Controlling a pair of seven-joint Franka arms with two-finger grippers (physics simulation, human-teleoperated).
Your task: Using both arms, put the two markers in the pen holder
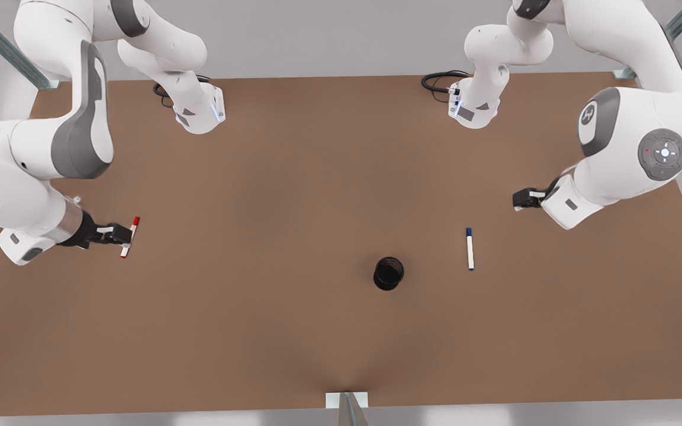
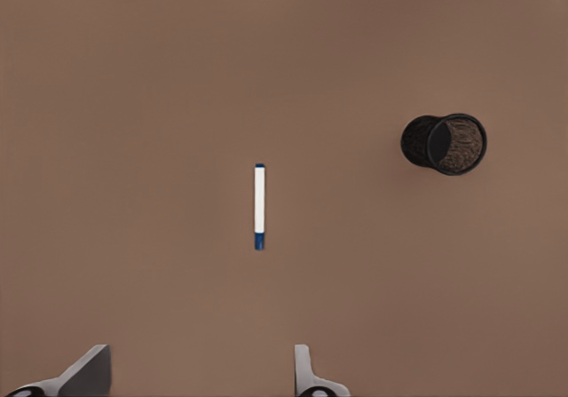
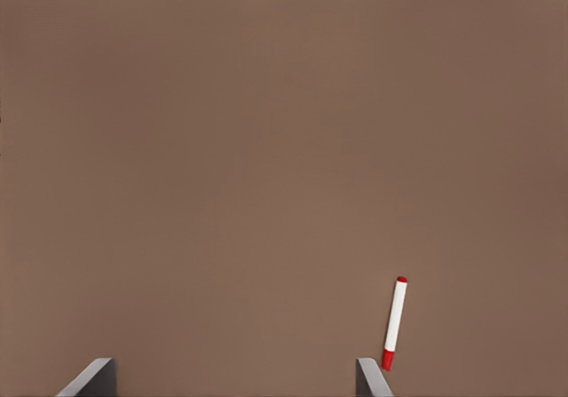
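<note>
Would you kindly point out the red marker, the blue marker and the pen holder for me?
red marker (image 3: 395,323), right wrist view, white barrel.
blue marker (image 1: 470,249), front view, white barrel.
pen holder (image 2: 414,141), left wrist view, outer wall.

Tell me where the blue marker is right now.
The blue marker lies flat on the brown table, on the front view's right, apart from the black pen holder and ahead of the open left gripper.

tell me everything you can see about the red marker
The red marker is a thin white barrel with a red cap at one end and a small red tip at the other. It lies flat on the brown table, near the front view's left edge, far from the pen holder. The right pincer hangs open, right by it.
</note>
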